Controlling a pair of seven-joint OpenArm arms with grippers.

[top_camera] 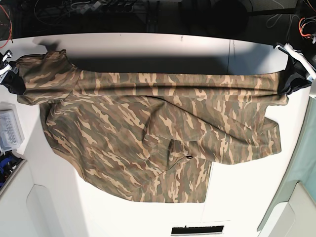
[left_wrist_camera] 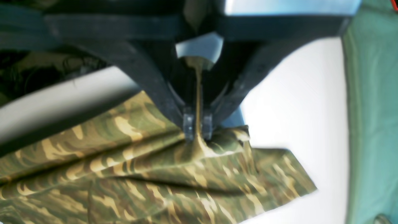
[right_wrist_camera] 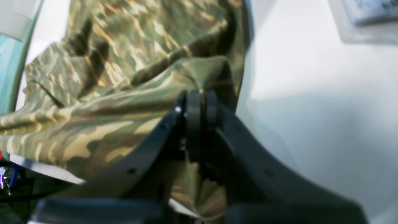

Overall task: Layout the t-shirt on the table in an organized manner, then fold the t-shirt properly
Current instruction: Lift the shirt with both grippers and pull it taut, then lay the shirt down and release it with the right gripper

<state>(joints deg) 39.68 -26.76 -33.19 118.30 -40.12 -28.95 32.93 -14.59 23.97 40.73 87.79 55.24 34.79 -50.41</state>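
Note:
The camouflage t-shirt (top_camera: 148,128) lies stretched wide across the white table (top_camera: 148,49), its upper edge pulled taut between the two arms. At the right edge of the base view my left gripper (top_camera: 288,85) is shut on a pinch of the shirt; the wrist view shows cloth (left_wrist_camera: 155,174) squeezed between its fingertips (left_wrist_camera: 189,124), gripper point (left_wrist_camera: 197,126). At the left edge my right gripper (top_camera: 19,81) is shut on the shirt's other end (right_wrist_camera: 124,93), gripper point (right_wrist_camera: 200,101). The lower part of the shirt hangs in loose folds toward the near side.
A clear plastic box (top_camera: 9,131) sits at the left table edge. A teal surface (top_camera: 301,168) borders the table on the right. Cables and dark equipment (top_camera: 123,12) lie beyond the far edge. A thin dark seam (top_camera: 230,54) crosses the tabletop.

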